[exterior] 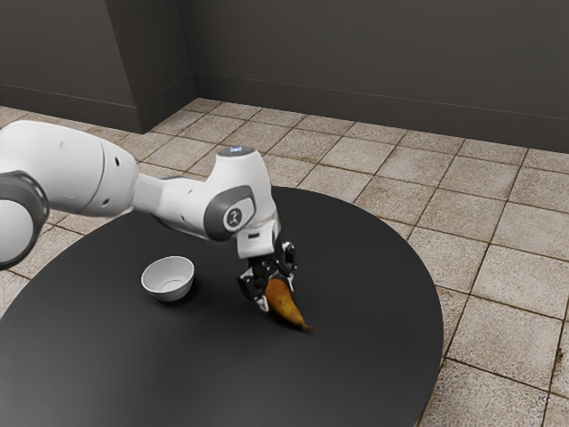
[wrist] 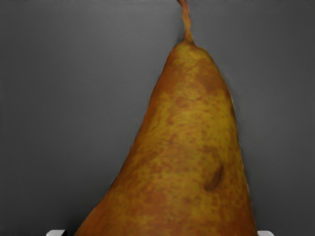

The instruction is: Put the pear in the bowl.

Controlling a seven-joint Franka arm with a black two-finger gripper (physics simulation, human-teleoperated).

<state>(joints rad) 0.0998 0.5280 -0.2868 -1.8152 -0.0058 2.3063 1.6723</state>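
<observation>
In the exterior view my gripper (exterior: 277, 294) is low over the table, its fingers open and spread on either side of the thick end of the pear (exterior: 286, 307). The pear lies on its side, its stem end pointing out toward the view's lower right. The white bowl (exterior: 169, 279) stands upright on the table, toward the exterior view's left from the gripper. In the wrist view the yellow-brown pear (wrist: 189, 147) is close beneath my hand, and tips of the gripper (wrist: 161, 233) flank its wide part. The pear's thick end is partly hidden.
The round black table (exterior: 373, 356) carries the bowl and pear. Its curved edge runs beyond the pear toward the exterior view's right, with tiled floor (exterior: 489, 294) past it. The arm reaches in above the table behind the bowl.
</observation>
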